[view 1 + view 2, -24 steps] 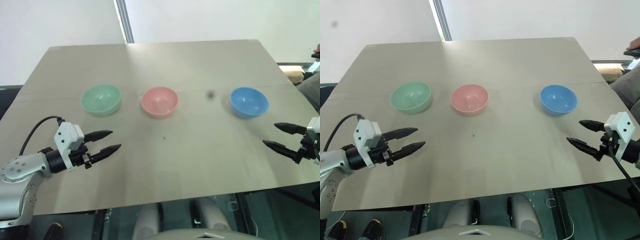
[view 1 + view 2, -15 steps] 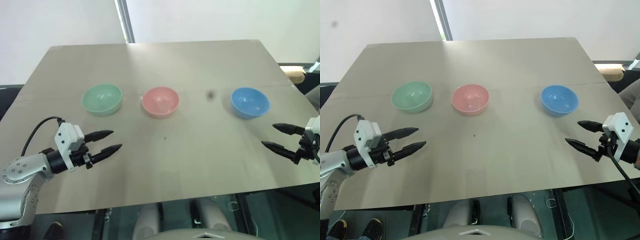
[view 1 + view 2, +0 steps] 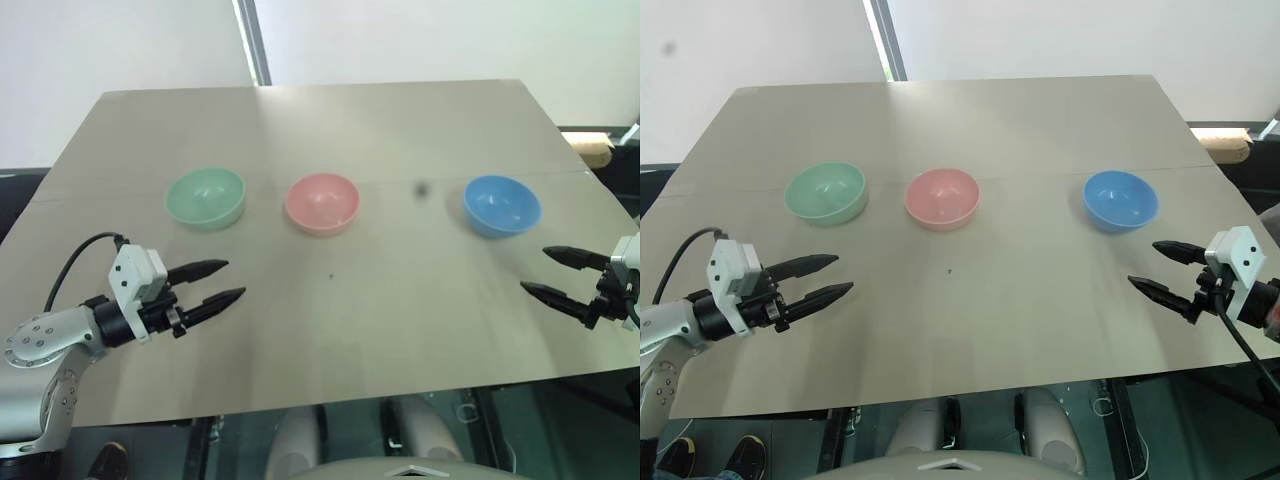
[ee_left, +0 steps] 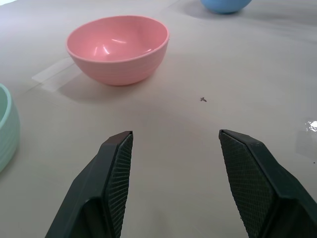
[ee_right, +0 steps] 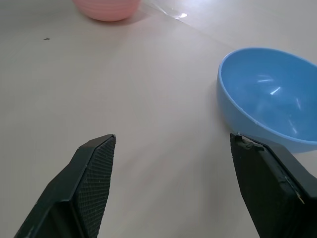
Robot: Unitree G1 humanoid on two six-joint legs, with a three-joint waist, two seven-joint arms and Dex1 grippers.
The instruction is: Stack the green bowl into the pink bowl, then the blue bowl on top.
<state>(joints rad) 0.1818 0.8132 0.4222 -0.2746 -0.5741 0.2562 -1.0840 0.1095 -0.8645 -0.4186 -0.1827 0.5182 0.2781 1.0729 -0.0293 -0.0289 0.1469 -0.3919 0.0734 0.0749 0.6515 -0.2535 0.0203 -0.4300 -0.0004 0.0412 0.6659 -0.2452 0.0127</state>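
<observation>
With both arms low at near table [image 3: 400, 330] edge, left gripper [image 3: 222, 282] moderately spread, right gripper [image 3: 1162, 268] spread wide — both empty. Risk, as judgement: smooth green bowl [image 3: 206, 197] could skid or tip if one finger strikes rim first; tilted drop into pink bowl [image 3: 322, 203] could seat it crooked. Green bowl just beyond left gripper, apart; pink beside it, mid-row; blue bowl [image 3: 1120, 200] near right gripper, untouched — nothing stacked yet.

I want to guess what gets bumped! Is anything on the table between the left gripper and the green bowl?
No. In the left eye view, just bare table lies between the open left gripper and the green bowl.
</observation>
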